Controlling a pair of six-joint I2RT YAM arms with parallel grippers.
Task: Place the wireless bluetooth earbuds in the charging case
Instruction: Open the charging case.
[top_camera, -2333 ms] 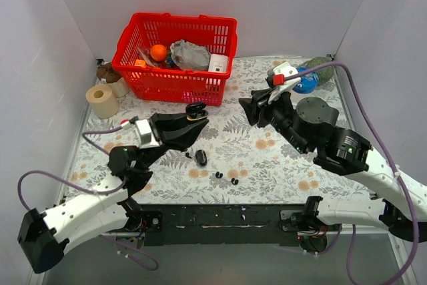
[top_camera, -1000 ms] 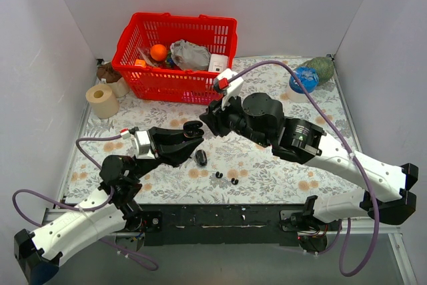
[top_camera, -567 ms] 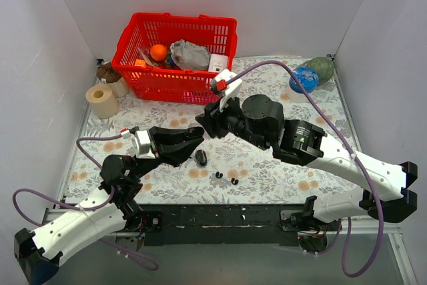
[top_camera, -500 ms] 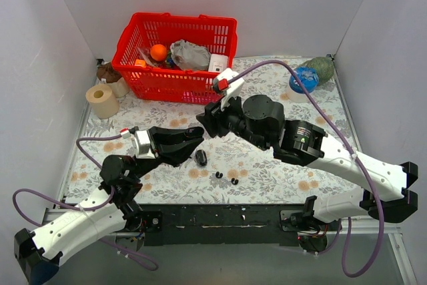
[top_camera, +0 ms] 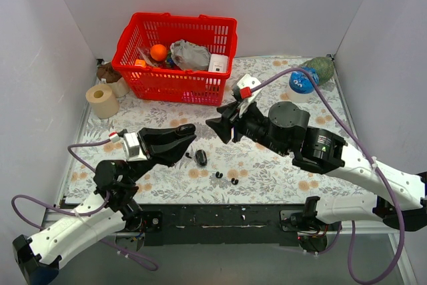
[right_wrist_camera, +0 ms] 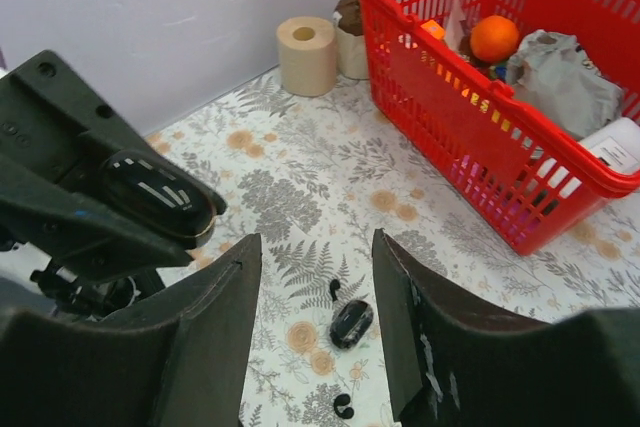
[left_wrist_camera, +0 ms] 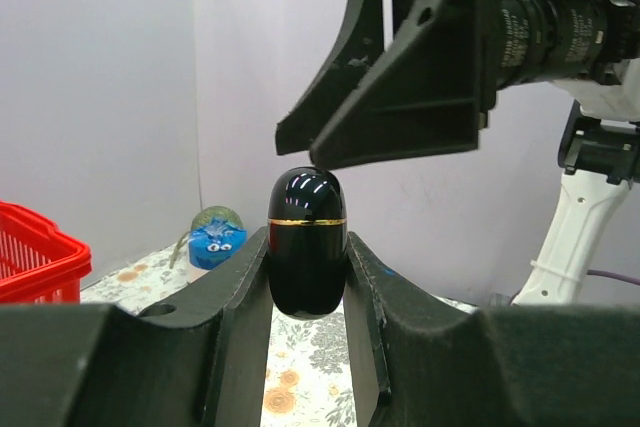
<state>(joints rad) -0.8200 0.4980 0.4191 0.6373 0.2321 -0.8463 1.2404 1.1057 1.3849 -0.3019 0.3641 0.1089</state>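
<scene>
My left gripper [top_camera: 186, 130] is shut on a black oval case with a gold band [left_wrist_camera: 307, 242] and holds it upright above the floral mat; the case also shows in the right wrist view [right_wrist_camera: 160, 197]. My right gripper [top_camera: 220, 128] is open and empty, hovering just right of the case, with its fingers [left_wrist_camera: 390, 97] close above it. Below lie a larger black rounded piece [top_camera: 201, 158] [right_wrist_camera: 351, 323] and three tiny black earbuds, one beside that piece [top_camera: 189, 155] [right_wrist_camera: 334, 289] and two nearer the front [top_camera: 219, 175] [top_camera: 234, 181].
A red basket [top_camera: 175, 58] with an orange and wrapped items stands at the back left. A paper roll [top_camera: 102, 100] is left of it. A blue toy [top_camera: 303, 81] and a green object [top_camera: 320, 68] sit at the back right.
My right gripper has drawn back to the right, away from the case. My left gripper has shifted slightly left with the case still in it.
</scene>
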